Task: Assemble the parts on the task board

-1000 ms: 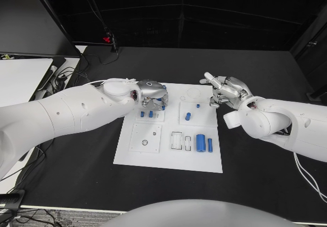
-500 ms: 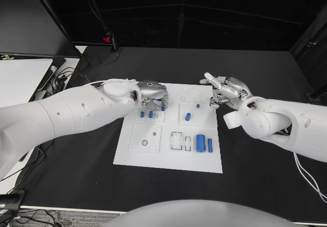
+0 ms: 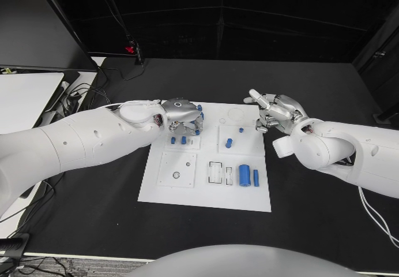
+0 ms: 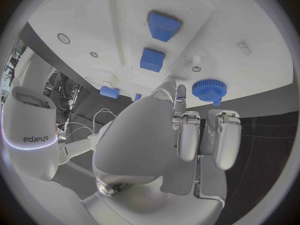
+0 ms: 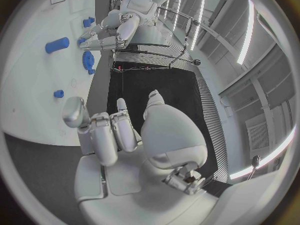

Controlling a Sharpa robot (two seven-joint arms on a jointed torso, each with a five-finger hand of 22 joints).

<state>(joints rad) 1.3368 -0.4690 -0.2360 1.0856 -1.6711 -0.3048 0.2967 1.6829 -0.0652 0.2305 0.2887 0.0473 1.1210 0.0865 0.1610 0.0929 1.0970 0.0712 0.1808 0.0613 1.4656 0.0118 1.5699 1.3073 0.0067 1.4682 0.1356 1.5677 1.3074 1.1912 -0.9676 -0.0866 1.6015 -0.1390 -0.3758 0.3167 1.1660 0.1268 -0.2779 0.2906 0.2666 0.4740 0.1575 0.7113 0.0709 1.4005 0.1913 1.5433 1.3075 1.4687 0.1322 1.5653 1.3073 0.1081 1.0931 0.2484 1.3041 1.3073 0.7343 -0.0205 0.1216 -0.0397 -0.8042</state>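
On the near half of the task board (image 3: 166, 193), a large blue cylinder (image 3: 244, 174) and a slimmer blue pin (image 3: 256, 177) are lying side by side, just beside two narrow slots and well clear of both hands. Farther back on the board, two small blue blocks (image 3: 178, 139) are sitting directly under the left hand (image 3: 184, 117), which is hovering over the board's far-left part with fingers curled downward; they are not closing on anything I can make out, though the blue gear (image 4: 209, 89) is lying just past the fingertips (image 4: 187, 120). I judge the main risk here: coming down off-centre, those fingers could be nudging the blocks or skidding the gear across the board instead of catching it. At the board's far-right edge the right hand (image 3: 278, 111) is waiting, fingers loosely spread and holding nothing, near a small blue peg (image 3: 242, 129) it could be clipping if it swings inward.
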